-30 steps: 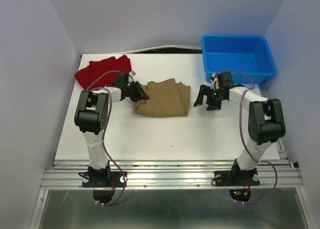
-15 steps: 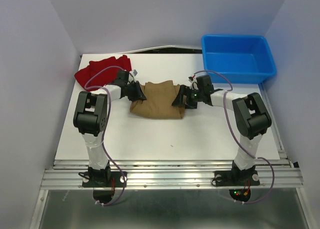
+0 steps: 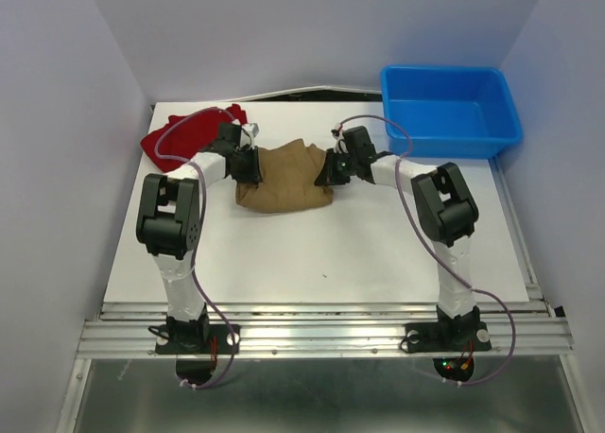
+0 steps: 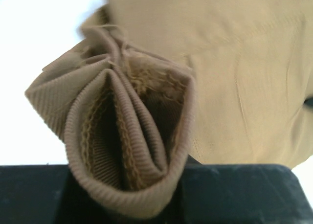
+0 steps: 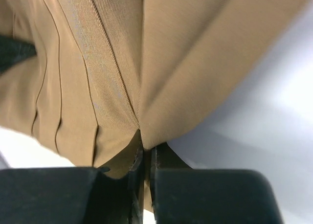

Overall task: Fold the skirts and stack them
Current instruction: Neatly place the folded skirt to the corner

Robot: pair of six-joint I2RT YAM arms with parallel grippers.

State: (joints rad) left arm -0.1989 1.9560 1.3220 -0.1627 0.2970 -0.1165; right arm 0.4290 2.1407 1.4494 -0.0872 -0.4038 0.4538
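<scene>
The tan-brown skirt (image 3: 284, 176) lies bunched in the middle of the white table, with pleat creases showing in the right wrist view (image 5: 88, 72). My left gripper (image 3: 248, 164) is shut on the skirt's left edge; the left wrist view shows a thick folded waistband (image 4: 132, 150) pinched between the jaws. At the skirt's right edge my right gripper (image 3: 327, 174) is shut, and a thin fold of cloth (image 5: 146, 136) is clamped between its closed jaws. The deep red skirt (image 3: 163, 140) lies crumpled at the back left, partly behind the left arm.
A blue plastic bin (image 3: 450, 110) stands at the back right corner. The white table (image 3: 312, 253) shows bare surface in front of the skirt. Purple walls close in the left, right and back sides.
The right gripper swung left from near the bin to the tan skirt's right edge and shut on it. Both grippers have moved to the left, bunching the skirt narrower.
</scene>
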